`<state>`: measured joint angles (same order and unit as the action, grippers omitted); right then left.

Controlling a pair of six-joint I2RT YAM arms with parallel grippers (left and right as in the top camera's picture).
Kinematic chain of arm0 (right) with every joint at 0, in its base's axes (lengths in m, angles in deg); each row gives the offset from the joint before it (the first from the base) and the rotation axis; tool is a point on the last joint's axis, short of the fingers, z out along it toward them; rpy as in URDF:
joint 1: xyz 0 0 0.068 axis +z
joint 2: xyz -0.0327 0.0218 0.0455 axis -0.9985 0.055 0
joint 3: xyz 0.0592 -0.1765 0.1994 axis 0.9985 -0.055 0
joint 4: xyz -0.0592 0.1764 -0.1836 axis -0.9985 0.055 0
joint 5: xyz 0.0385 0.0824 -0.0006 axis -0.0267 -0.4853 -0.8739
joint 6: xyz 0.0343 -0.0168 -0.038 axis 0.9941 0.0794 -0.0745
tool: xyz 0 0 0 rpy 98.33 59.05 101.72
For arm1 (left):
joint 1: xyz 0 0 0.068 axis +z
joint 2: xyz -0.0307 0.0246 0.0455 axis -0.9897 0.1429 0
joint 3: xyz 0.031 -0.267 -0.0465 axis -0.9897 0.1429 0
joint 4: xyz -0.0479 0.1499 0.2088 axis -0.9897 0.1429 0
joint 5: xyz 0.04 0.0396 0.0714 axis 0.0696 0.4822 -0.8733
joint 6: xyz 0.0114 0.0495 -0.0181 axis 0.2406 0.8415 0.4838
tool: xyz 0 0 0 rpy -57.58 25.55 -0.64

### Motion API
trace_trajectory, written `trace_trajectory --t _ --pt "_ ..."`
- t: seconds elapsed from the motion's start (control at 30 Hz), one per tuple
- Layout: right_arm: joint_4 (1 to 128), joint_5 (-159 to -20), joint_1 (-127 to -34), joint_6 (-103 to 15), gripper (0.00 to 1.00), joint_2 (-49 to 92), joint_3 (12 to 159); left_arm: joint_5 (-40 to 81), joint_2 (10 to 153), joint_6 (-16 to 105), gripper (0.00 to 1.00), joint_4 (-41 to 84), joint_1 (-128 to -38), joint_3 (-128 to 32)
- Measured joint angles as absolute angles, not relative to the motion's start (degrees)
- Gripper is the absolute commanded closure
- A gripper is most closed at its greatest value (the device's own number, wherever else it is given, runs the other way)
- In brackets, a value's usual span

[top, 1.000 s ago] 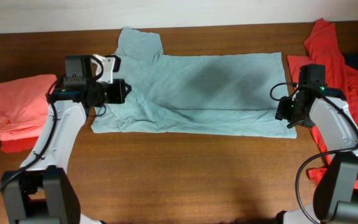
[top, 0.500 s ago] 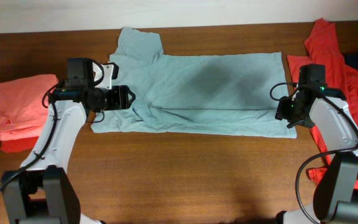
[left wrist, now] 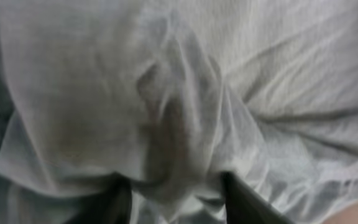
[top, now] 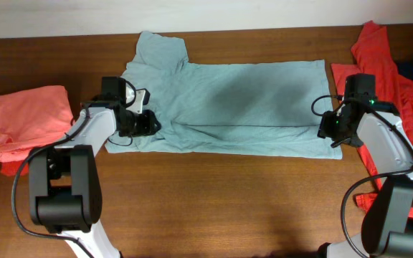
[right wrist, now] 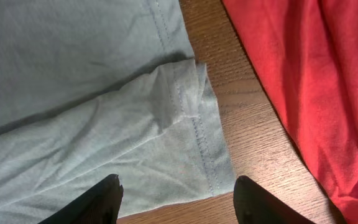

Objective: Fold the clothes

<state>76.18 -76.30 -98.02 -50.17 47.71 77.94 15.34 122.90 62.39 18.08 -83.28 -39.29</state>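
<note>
Closest in, on the left wrist camera, the left gripper [left wrist: 176, 200] is pressed right into the pale grey-blue T-shirt [top: 242, 100]. A puckered ridge of cloth runs down between its 2 jaws. They stand partly apart, and I cannot tell if they have truly clamped that ridge.

Over on the right wrist camera, the right gripper [right wrist: 178, 200] hovers with jaws wide, holding nothing, just above the shirt's hem corner [right wrist: 194, 134], where 1 layer lies doubled over.

The shirt lies spread across the middle of the wooden counter [top: 214, 201], partly folded lengthways.

Further out, a salmon-pink garment [top: 27, 122] sits folded at the left, a red garment [top: 386, 57] heaped at the right.

The danger, as I judge it: thin cloth slipping from a half-set left pinch, or 1 layer caught alone, skewing the fold. The right jaws could also snag the nearby red fabric.
</note>
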Motion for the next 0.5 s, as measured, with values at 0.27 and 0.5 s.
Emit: trace_trajectory --t 0.27,0.5 --pt "76.18 -76.3 -98.02 -50.22 0.37 47.71 77.94 23.34 122.99 62.09 1.0 16.5 -83.26 -40.84" --pt "76.26 -76.32 -98.0 -50.19 0.37 47.71 77.94 24.24 122.99 60.75 0.17 7.78 -83.32 -45.74"
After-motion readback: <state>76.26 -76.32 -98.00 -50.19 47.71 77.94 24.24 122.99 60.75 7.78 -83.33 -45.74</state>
